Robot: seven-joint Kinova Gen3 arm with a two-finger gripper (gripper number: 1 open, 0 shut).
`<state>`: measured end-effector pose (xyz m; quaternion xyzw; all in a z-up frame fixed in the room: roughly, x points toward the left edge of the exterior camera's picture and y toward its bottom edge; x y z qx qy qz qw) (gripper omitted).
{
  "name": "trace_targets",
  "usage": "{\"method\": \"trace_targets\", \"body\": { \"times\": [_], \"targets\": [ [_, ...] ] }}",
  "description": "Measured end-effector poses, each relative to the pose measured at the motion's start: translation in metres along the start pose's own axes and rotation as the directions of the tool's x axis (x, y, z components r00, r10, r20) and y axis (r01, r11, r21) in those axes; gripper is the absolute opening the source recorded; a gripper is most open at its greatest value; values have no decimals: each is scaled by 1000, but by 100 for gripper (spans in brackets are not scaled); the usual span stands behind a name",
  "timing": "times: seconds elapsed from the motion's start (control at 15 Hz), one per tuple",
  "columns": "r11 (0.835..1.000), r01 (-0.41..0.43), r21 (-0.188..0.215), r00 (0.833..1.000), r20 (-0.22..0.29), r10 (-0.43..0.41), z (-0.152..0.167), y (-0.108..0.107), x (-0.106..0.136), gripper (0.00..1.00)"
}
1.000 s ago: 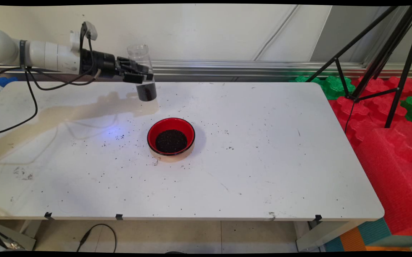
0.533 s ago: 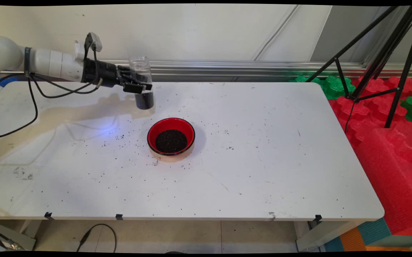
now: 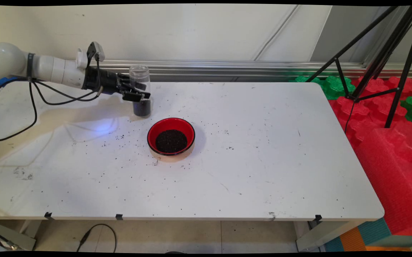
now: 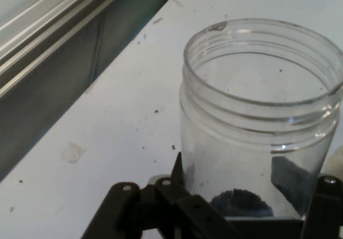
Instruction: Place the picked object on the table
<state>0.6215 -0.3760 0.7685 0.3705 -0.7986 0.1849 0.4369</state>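
Two containers are seen on a white tabletop [image 3: 263, 171] speckled with dark grains. Toward the far left corner, a clear plastic jar [image 3: 140, 91] is held upright at mid-height by the black gripper [image 3: 137, 92], whose fingers are closed against its sides. The arm is stretched in from the left edge, with black cables hung beneath it. The jar's mouth is uncapped, and a layer of dark granules is seen in its bottom part; whether its base is touching the tabletop cannot be told. From the hand view, the threaded rim of the jar [image 4: 262, 116] is shown above the linkage, with scattered specks on the surface beside it. Just right of the jar and nearer the front edge, a red bowl [image 3: 171, 138] with a tan outside is seen, a mound of the same dark granules [image 3: 171, 141] lying in it.
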Motion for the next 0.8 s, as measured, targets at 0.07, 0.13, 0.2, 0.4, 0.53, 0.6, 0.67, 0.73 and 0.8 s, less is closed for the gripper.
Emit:
{"method": "trace_targets", "body": {
  "times": [0.07, 0.13, 0.2, 0.4, 0.53, 0.6, 0.67, 0.73, 0.8],
  "targets": [
    [1000, -2, 0, 1000, 5, 2, 0, 0, -2, 0],
    [1000, -5, 1, 1000, 9, 5, 0, 0, -3, 0],
    [1000, -6, 1, 1000, 12, 6, 1, 0, -4, 0],
    [1000, -12, 2, 1000, 22, 12, 1, 0, -8, 0],
    [1000, -16, 3, 1000, 27, 16, 1, 0, -9, 0],
    [1000, -18, 4, 999, 30, 18, 1, 0, -10, 0],
    [1000, -18, 4, 999, 32, 18, 1, -1, -11, 100],
    [1000, -20, 6, 999, 33, 20, 0, -1, -12, 100],
    [1000, -22, 6, 999, 35, 22, 0, -1, -13, 100]
  ]
}}
